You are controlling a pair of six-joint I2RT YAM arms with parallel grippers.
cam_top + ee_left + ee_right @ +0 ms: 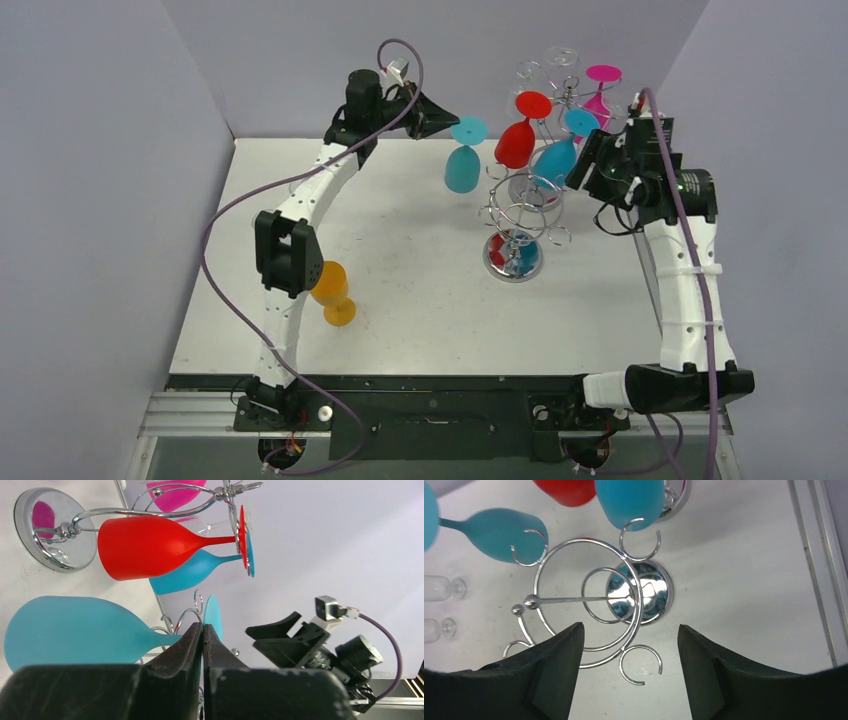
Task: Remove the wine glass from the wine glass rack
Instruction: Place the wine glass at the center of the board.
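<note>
My left gripper (447, 118) is shut on the stem of a turquoise wine glass (462, 168). It holds the glass upside down in the air, just left of the chrome rack (522, 212) and apart from it. In the left wrist view the jaws (202, 628) are closed on the stem next to the foot. A red glass (516, 143), a blue glass (555, 160), a pink glass (600, 92) and clear glasses (560, 60) hang on the rack. My right gripper (588, 160) is open and empty at the rack's right side, looking down on its rings (589, 605).
An orange glass (333, 292) stands on the table beside the left arm's lower link. The rack's mirrored base (512, 257) sits right of the table's centre. Two clear glasses (436, 587) show at the left edge of the right wrist view. Walls stand close on three sides.
</note>
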